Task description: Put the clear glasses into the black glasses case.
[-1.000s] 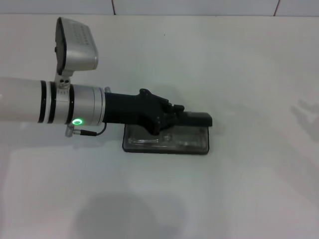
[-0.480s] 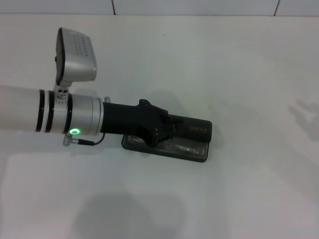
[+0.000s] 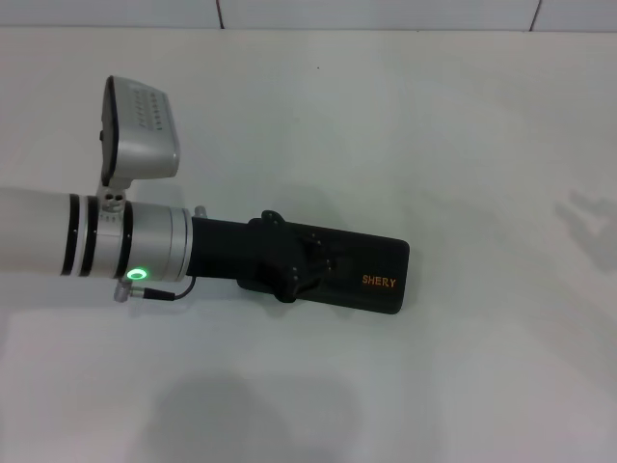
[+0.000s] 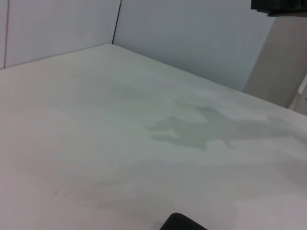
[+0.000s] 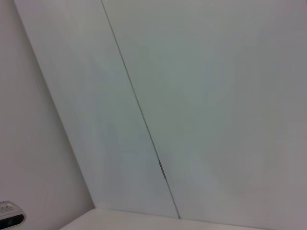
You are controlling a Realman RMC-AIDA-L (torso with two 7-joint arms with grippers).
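The black glasses case (image 3: pixel 374 280) lies shut on the white table (image 3: pixel 463 145) near its middle, with the orange "SHERY" lettering facing up. My left gripper (image 3: pixel 318 262) rests on top of the lid at the case's left half, black against black. The left arm reaches in from the left edge of the head view. The clear glasses are hidden from every view. In the left wrist view a black corner of the case (image 4: pixel 181 222) shows at the edge of the picture. My right gripper just shows at the top right corner of the left wrist view.
White wall panels (image 3: pixel 386 12) run along the table's far edge. The right wrist view shows only wall panels (image 5: pixel 192 96) and a small grey device (image 5: pixel 9 212) at the picture's corner.
The case's lid has swung down from open to shut under my left gripper, covering the clear glasses that lay inside. The left arm has drawn back a little to the left.
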